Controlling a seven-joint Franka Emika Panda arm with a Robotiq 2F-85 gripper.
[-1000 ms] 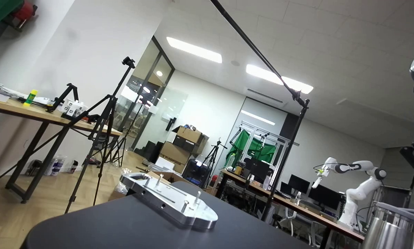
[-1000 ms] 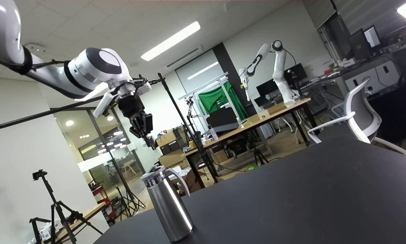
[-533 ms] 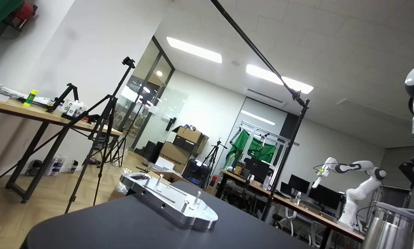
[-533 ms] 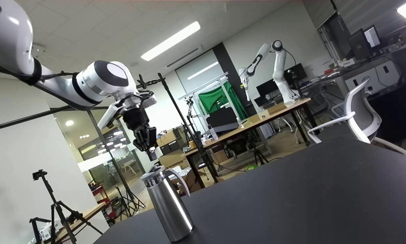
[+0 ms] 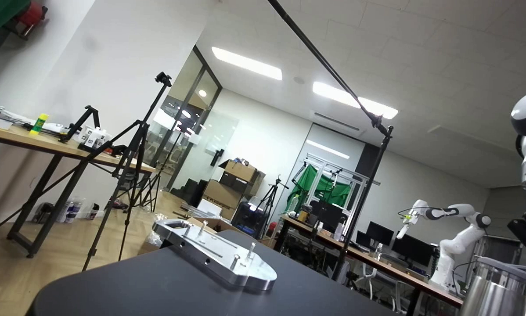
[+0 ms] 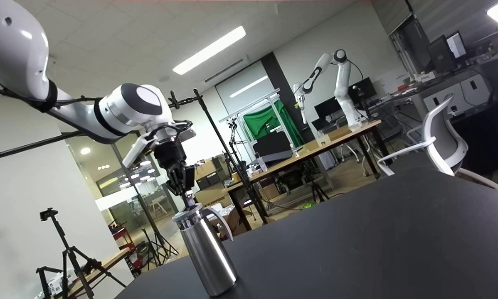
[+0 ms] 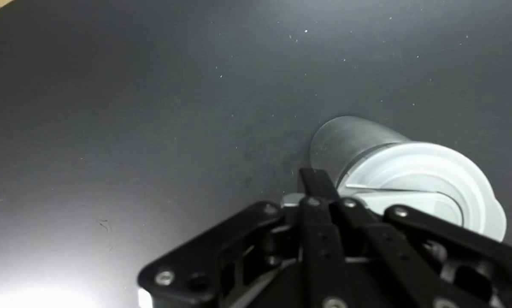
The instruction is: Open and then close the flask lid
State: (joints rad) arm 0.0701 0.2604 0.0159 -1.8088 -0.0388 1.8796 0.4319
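The steel flask (image 6: 210, 253) stands on the black table in an exterior view, with its light grey handle (image 6: 223, 222) toward the right. It is cut off at the lower right edge in an exterior view (image 5: 495, 292). Its pale grey lid (image 6: 186, 215) also shows in the wrist view (image 7: 457, 175), where the lid's flap looks level with its rim. My gripper (image 6: 188, 200) points down just above the lid, and I cannot tell if it touches. In the wrist view its fingers (image 7: 320, 184) are together over the lid's handle side, with nothing seen between them. They hide part of the lid and handle.
The black table (image 6: 357, 232) carries a metal plate with upright pegs (image 5: 219, 254), away from the flask. A black boom pole (image 6: 33, 147) shows behind the arm. A white chair (image 6: 434, 145) stands at the table's far side.
My gripper has come down, from well above the flask to just over its lid. The arm has shifted slightly right in the exterior view that shows the whole flask. The flask has not moved.
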